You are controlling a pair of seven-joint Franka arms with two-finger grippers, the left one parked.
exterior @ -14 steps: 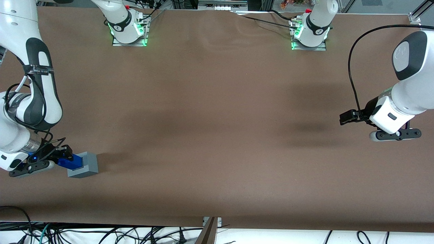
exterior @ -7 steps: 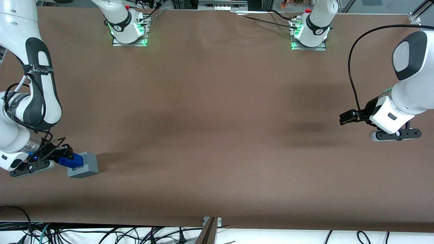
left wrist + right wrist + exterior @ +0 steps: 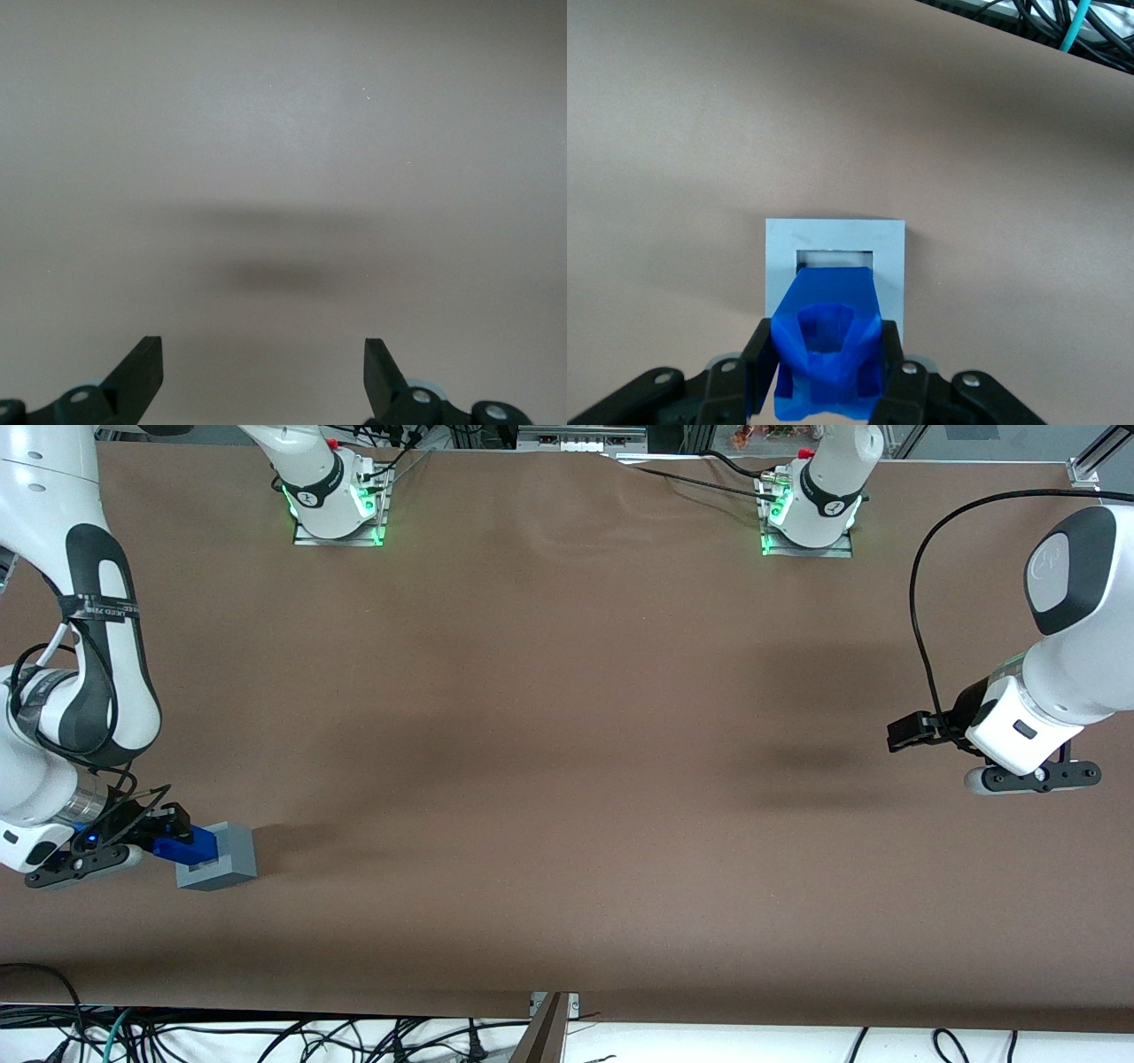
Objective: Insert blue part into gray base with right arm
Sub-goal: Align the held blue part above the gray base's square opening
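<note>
The gray base (image 3: 219, 858) stands on the brown table near the front edge, toward the working arm's end. My right gripper (image 3: 168, 835) is shut on the blue part (image 3: 188, 847), holding it just above the base's top face. In the right wrist view the blue part (image 3: 827, 341) sits clamped between the black fingers (image 3: 758, 363), its leading end over the square recess of the gray base (image 3: 834, 237). A strip of the recess still shows past the part's tip. I cannot tell whether the part touches the base.
Two arm mounts with green lights (image 3: 337, 509) (image 3: 808, 522) stand at the table's edge farthest from the front camera. Cables (image 3: 177, 1036) lie below the front edge. The brown table (image 3: 567, 779) spreads wide toward the parked arm's end.
The gripper with the blue part has stayed in place over the gray base. The base has not moved.
</note>
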